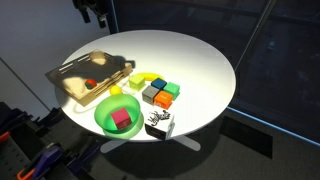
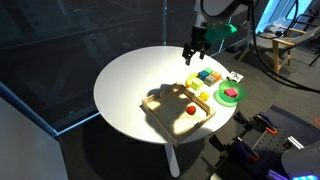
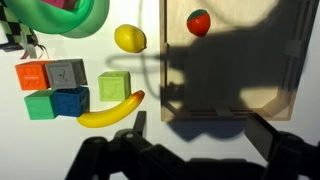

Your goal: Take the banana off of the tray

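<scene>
- The gripper hangs above the round white table, over the stretch between the tray and the coloured blocks, touching nothing.
- In the wrist view its dark fingers come in from the bottom edge and stand wide apart, with nothing between them. Their shadow falls across the tray's wood.
- The banana is not on the tray. It lies on the bare tabletop just beside the tray's edge, curved, with one tip pointing toward the tray.
- The wooden tray is a shallow rectangle with a raised rim, sitting near the table's edge in both exterior views.
- The one thing I can see on the tray is a small red fruit with a green top, lying near the rim on the banana's side.
- A lemon sits on the table, close to the tray's edge and apart from the banana.
- A light green block stands just beside the banana on the side away from the gripper; whether they touch I cannot tell.
- Four more blocks are packed together past it: an orange block, a grey block, a darker green block and a blue block.
- A green bowl stands near the table's edge with a magenta cube inside.
- A black-and-white patterned cube sits beside the bowl, at the table's rim.
</scene>
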Action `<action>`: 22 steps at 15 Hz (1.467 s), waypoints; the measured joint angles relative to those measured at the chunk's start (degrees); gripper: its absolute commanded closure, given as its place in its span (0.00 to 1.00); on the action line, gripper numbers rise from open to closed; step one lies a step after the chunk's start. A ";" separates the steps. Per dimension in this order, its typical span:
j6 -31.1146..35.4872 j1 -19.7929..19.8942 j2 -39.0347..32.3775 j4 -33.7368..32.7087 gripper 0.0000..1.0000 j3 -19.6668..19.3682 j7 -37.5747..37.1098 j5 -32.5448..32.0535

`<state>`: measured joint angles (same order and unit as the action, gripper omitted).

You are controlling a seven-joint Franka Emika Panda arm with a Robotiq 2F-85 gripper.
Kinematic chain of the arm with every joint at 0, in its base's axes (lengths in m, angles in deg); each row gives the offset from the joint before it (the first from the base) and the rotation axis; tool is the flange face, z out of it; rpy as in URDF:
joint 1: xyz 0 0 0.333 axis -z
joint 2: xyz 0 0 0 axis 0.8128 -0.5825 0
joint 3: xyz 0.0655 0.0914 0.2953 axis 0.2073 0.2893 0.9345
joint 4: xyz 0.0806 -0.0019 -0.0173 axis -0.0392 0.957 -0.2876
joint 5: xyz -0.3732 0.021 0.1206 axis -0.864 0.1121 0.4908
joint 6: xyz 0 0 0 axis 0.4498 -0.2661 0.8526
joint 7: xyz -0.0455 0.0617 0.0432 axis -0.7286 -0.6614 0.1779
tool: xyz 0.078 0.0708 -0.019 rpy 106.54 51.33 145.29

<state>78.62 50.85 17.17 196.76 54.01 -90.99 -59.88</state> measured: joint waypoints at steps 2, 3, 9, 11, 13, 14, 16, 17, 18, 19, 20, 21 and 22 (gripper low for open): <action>-1.06 0.00 1.49 0.89 0.00 0.31 0.00 0.00; -1.69 0.00 2.15 1.25 0.00 0.47 0.00 0.00; -3.84 0.00 4.66 2.54 0.00 1.16 0.00 0.00; -3.83 0.00 4.50 2.54 0.00 1.17 0.00 0.00; -3.82 0.01 4.28 2.54 0.00 1.17 0.00 0.00; -3.81 0.01 4.24 2.54 0.00 1.17 0.00 0.00; -3.81 0.01 4.22 2.54 0.00 1.17 0.00 0.00; -3.81 0.01 4.22 2.54 0.00 1.17 0.00 0.00; -3.81 0.01 4.21 2.54 0.00 1.17 0.00 0.00; -3.81 0.01 4.21 2.54 0.00 1.17 0.00 0.00; -3.81 0.01 4.21 2.54 0.00 1.17 0.00 0.00; -3.81 0.01 4.21 2.54 0.00 1.17 0.00 0.00; -3.81 0.01 4.21 2.54 0.00 1.17 0.00 0.00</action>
<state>74.80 50.86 21.38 199.30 55.18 -90.99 -59.88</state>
